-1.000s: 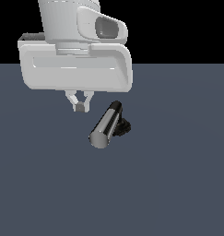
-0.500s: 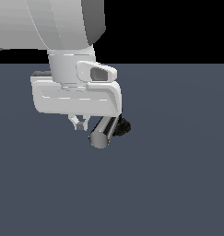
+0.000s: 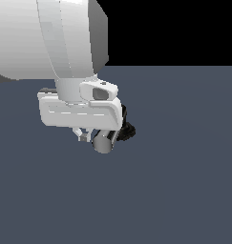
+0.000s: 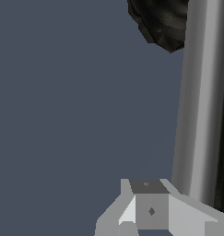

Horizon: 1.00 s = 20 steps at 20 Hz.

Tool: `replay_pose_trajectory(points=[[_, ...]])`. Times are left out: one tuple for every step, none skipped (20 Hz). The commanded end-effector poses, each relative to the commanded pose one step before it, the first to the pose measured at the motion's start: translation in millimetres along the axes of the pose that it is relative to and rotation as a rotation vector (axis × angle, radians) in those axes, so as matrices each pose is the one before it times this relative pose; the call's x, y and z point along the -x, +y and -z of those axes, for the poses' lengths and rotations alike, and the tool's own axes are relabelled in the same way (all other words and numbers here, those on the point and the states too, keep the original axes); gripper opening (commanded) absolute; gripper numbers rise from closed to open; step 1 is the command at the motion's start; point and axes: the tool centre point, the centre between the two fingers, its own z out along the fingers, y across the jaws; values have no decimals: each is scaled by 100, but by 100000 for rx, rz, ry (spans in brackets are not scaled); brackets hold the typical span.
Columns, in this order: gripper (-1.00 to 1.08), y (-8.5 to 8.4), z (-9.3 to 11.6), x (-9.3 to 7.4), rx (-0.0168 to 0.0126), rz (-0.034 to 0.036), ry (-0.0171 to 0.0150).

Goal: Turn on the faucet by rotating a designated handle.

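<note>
We could not tell how the gripper (image 3: 84, 136) stood; it looked closed, holding nothing. The handle (image 4: 201, 106) lay just beside its tip, the faucet (image 3: 123, 129) base beyond. A glancing push might slip off the shiny bar. The surface (image 3: 184, 181) was dark blue-grey under black.

the gripper (image 3: 84, 137) now sits lower, right beside the handle (image 3: 104, 142), whose flat end faces the same way as before.

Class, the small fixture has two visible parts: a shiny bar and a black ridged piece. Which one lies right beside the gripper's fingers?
The handle, the shiny chrome bar; the gripper sits alongside it, while the black ridged base lies at the bar's far end.
</note>
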Motion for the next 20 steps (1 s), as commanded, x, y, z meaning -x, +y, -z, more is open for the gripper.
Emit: replay_pose_trajectory(points=[[-100, -93, -365, -236, 97, -189, 175], [-100, -16, -72, -44, 28, -35, 19], [-100, -16, -45, -25, 0, 0, 0], [-100, -5, -15, -8, 0, 0, 0], [-100, 0, 0, 0, 0, 0, 0], [-100, 0, 0, 0, 0, 0, 0], [-100, 0, 0, 0, 0, 0, 0], [-100, 10, 24, 22, 0, 0, 0], [-100, 477, 1, -31, 0, 0, 0], [-100, 479, 1, -32, 0, 0, 0], [-100, 480, 1, -32, 0, 0, 0], [-100, 482, 1, -32, 0, 0, 0], [-100, 483, 1, -32, 0, 0, 0], [-100, 484, 1, -32, 0, 0, 0], [-100, 486, 1, -33, 0, 0, 0], [-100, 487, 1, -33, 0, 0, 0], [-100, 498, -6, -37, 36, -32, -6], [-100, 490, 1, -33, 0, 0, 0], [-100, 491, 1, -33, 0, 0, 0], [-100, 493, 1, -34, 0, 0, 0]])
